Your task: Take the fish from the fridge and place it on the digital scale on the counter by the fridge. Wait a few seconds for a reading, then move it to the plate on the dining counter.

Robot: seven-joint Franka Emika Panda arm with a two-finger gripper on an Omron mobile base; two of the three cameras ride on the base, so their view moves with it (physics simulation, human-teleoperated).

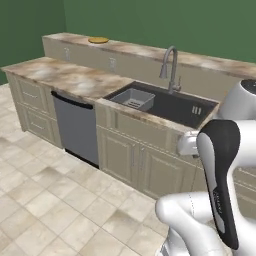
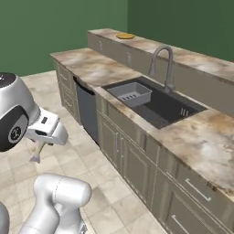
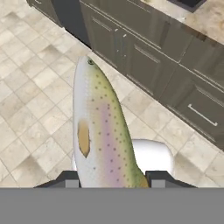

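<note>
**Fish in my pincer, over the kitchen floor**

My pincer pinches the slender silver-and-olive speckled fish between its two dark finger tips, one at the belly edge and one at the back edge, about mid-body. In the hand view the fish runs up away from me, head at the far end, a pinkish stripe along its side and an orange-tan fin low on the pale belly. Under it lies the beige tiled floor, with the dark-looking panelled cabinet fronts and their metal bar handles beyond.

In the right base view I see my hand low at the left, beside my white arm, and the fish hangs down from it as a small tan sliver above the floor tiles, well apart from the cabinets.

The beige-brown marbled counter with tan panelled fronts holds a dark sunken sink with a pale grey basket in its left part and a curved metal tap behind it. A grey dishwasher front sits below the counter, left of the sink.

Behind that, the raised marbled dining counter runs along the green wall. The round golden-yellow plate rests on its far left end, well apart from me and from the fish.
</note>
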